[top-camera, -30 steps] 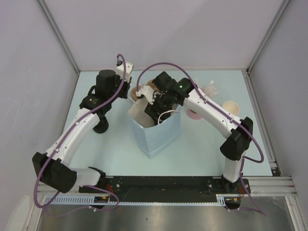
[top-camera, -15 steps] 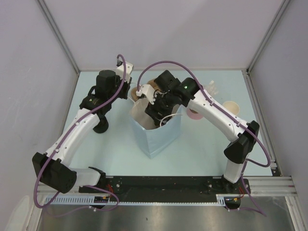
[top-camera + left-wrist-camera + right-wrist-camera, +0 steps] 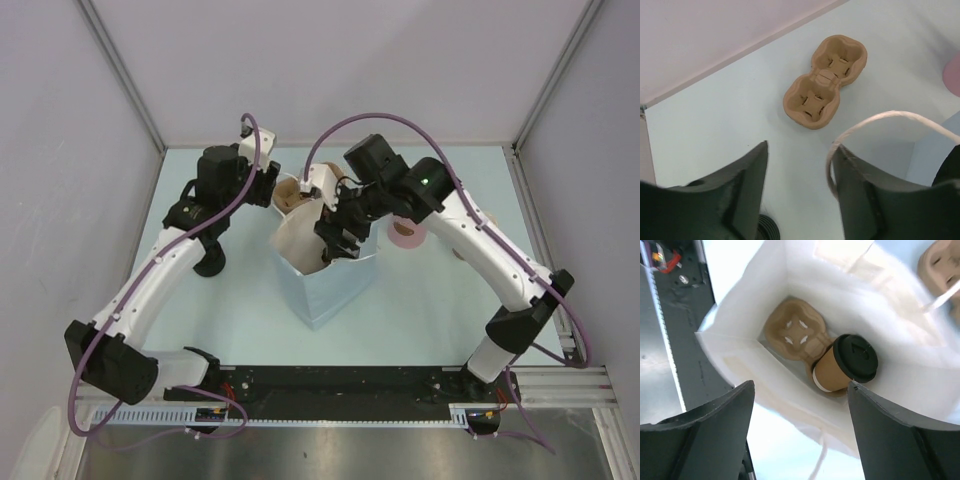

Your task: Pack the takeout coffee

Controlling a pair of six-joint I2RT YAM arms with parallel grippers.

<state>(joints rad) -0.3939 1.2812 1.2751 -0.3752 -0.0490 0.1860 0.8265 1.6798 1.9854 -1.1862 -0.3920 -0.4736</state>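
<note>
Since a second before, the right arm had drawn up and back. Its wrist stood higher over the paper bag [image 3: 330, 290] and its elbow had swung out toward 4 o'clock. The left arm had hardly moved.

The right gripper [image 3: 799, 387] hung above the bag's mouth, fingers wide apart with nothing between them. The left gripper [image 3: 800, 150] was spread too. The bag's white cord handle [image 3: 880, 117] curved up against its right finger, though we could not tell whether the cord was hooked there or merely brushing past.

The coffee cup [image 3: 830, 372] sat at the bottom of the bag, in the 4 o'clock well of a tan pulp carrier [image 3: 792, 335]. It was tan kraft, capped with a black lid [image 3: 856, 357], and leaned with the lid toward 2 o'clock.

A second carrier [image 3: 824, 82] lay on the table [image 3: 715, 125], at 12 o'clock from the left fingers.
</note>
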